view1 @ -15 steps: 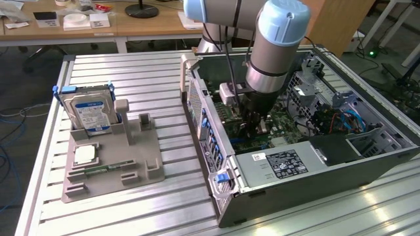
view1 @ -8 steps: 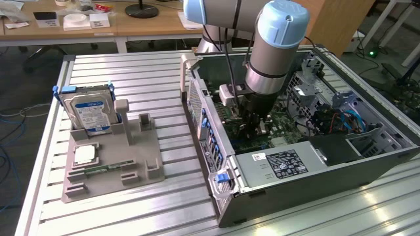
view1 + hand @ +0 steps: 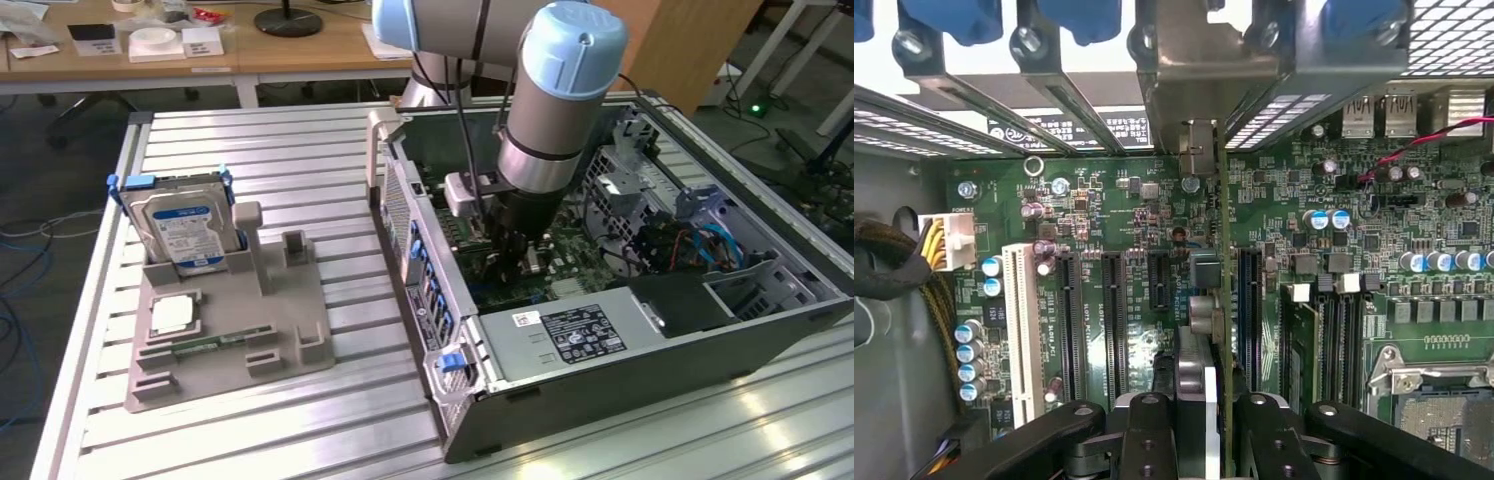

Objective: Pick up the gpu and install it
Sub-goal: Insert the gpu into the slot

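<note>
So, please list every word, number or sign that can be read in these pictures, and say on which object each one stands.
None can be quoted with certainty.
Hard drive: blue-white label, print too small to read.
Power supply label: black with white print and a red mark beside it, blurred.
Motherboard: white slot markings and small print, unreadable.
White sticker above the motherboard: dark print, blurred.
Cards on the desk: unreadable.

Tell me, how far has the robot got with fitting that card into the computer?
Pickup looks done: the gripper is shut on the gpu, held edge-on inside the open computer case, above the motherboard slots. Whether it is seated I cannot tell, and it is unreleased.
</note>
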